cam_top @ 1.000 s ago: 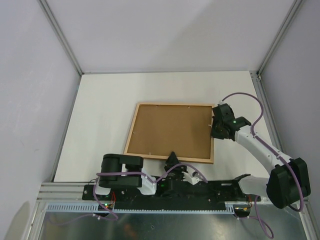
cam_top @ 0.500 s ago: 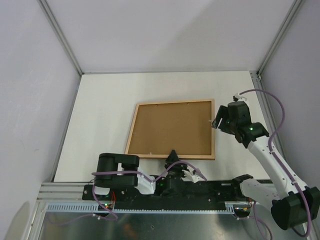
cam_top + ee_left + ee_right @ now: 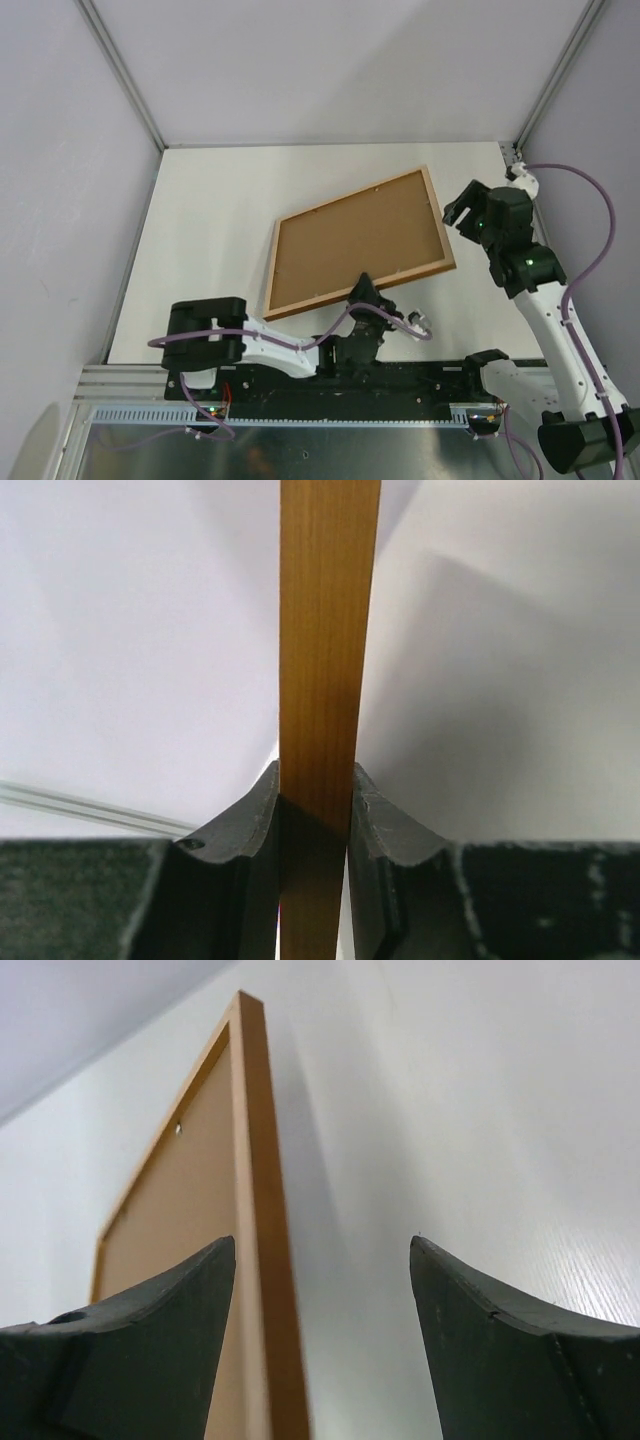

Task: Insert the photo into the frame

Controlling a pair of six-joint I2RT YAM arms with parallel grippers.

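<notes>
Tabletop (image 3: 210,220) lies under the frame (image 3: 440,220) (backing (image 3: 355,245) inside).

The top camera looks down from high behind the near edge onto the whole table (image 3: 210,220), while each wrist camera sits very close, sighting along a rail of the frame (image 3: 328,640), shared by all three views.
</notes>
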